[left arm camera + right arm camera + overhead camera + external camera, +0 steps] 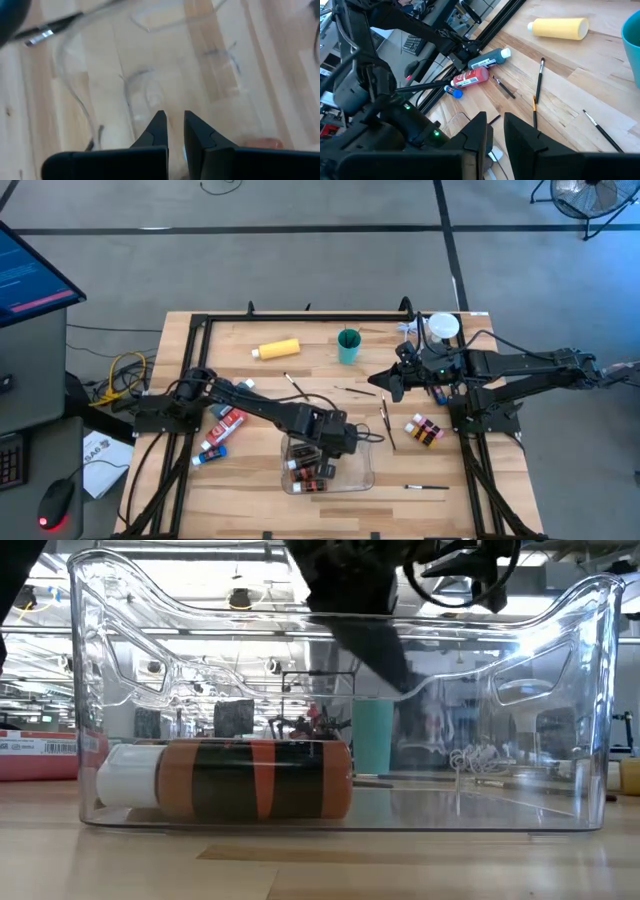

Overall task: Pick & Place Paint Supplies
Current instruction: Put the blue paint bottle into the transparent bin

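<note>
The left gripper (342, 442), fingers closed on nothing, hangs over the clear tray (362, 478), where small paint bottles (312, 473) already lie. A loose paint brush (386, 422) lies just beyond the tray's far right corner, its long axis running away from the tray. The right gripper (388, 383), nearly closed and seemingly empty, hovers nearer the brush, but the pick looks like the left one's job.

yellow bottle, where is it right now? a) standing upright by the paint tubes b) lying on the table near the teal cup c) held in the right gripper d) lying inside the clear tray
b: the yellow bottle lies on its side on the bare wood just left of the teal cup, well away from the clear tray and from both grippers.
</note>
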`<control>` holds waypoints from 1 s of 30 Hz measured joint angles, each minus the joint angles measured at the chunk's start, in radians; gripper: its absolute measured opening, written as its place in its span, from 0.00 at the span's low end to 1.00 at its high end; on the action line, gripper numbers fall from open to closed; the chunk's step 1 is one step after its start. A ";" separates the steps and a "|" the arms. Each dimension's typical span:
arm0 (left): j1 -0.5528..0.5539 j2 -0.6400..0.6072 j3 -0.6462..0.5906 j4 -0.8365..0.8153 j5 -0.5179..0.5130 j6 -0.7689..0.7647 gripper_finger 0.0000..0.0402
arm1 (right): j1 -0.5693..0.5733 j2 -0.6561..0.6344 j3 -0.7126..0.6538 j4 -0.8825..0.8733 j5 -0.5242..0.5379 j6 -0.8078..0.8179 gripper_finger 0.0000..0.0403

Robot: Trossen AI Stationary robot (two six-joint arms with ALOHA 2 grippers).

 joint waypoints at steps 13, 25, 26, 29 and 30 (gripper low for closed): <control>0.045 -0.157 0.002 0.068 -0.152 -0.115 0.00 | 0.000 0.000 0.000 0.001 -0.004 0.011 0.15; 0.074 -0.248 0.002 0.162 -0.241 -0.168 0.00 | 0.000 0.000 0.000 0.000 -0.004 0.009 0.15; 0.075 -0.248 0.002 0.164 -0.245 -0.168 0.00 | 0.000 0.000 0.000 0.000 -0.004 0.010 0.15; 0.074 -0.248 0.002 0.165 -0.246 -0.168 0.00 | 0.000 0.000 0.000 0.000 -0.004 0.008 0.15; 0.074 -0.248 0.002 0.166 -0.246 -0.168 0.00 | 0.000 0.000 0.000 0.000 -0.004 0.008 0.15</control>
